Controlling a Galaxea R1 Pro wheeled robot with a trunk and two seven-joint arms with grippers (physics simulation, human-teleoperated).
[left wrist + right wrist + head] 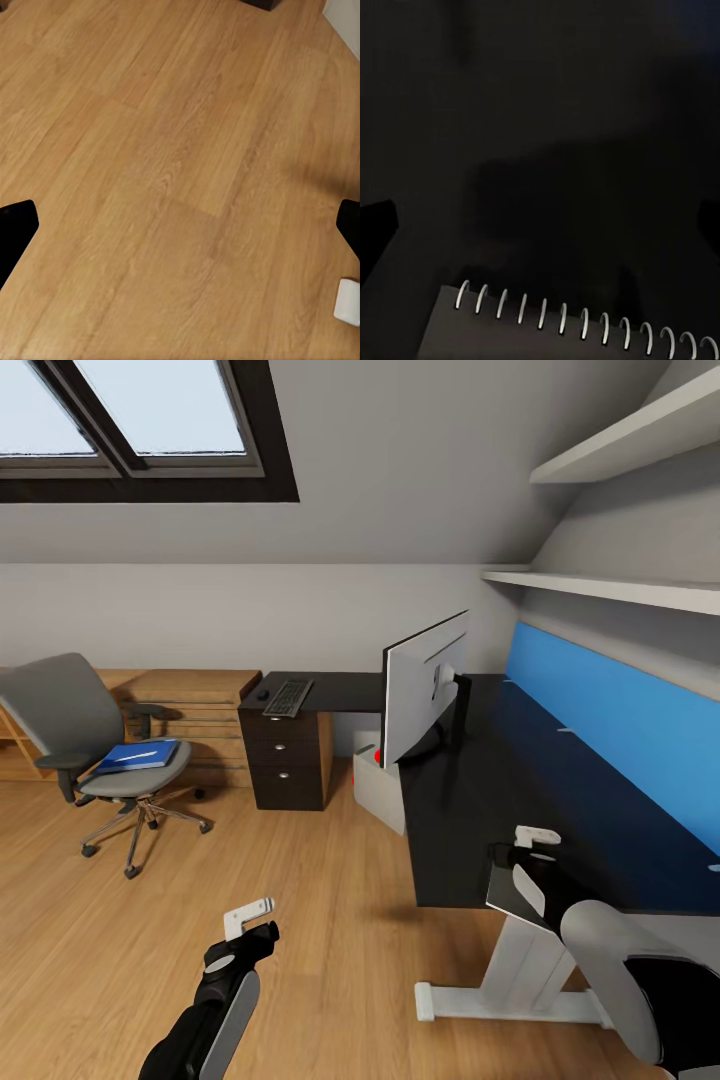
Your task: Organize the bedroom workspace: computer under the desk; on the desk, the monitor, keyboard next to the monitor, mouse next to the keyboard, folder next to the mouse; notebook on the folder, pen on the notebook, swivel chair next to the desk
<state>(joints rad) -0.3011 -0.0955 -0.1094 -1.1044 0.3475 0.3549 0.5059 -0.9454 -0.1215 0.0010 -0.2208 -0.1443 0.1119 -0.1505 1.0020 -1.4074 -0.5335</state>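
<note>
The swivel chair (70, 745) stands at the far left, away from the desk (470, 810). The blue folder (137, 757) lies on its seat, and the pen is too small to make out. On the desk's far wing lie the keyboard (287, 697) and the mouse (264, 694). The monitor (425, 688) stands at the corner with its back to me. Under the desk sits the computer (380, 790). My right gripper (535, 838) hangs open over the desk's near edge, and the spiral notebook (510, 337) (503, 880) is just below it, not between the fingers. High over the floor, my left gripper (250, 916) is open and empty.
A wooden chest of drawers (190, 705) stands behind the chair. A blue wall panel (610, 710) and white shelves (620, 590) line the wall on the right. The desk's white leg (520, 970) is near my right arm. Wooden floor (180, 165) lies between me and the chair.
</note>
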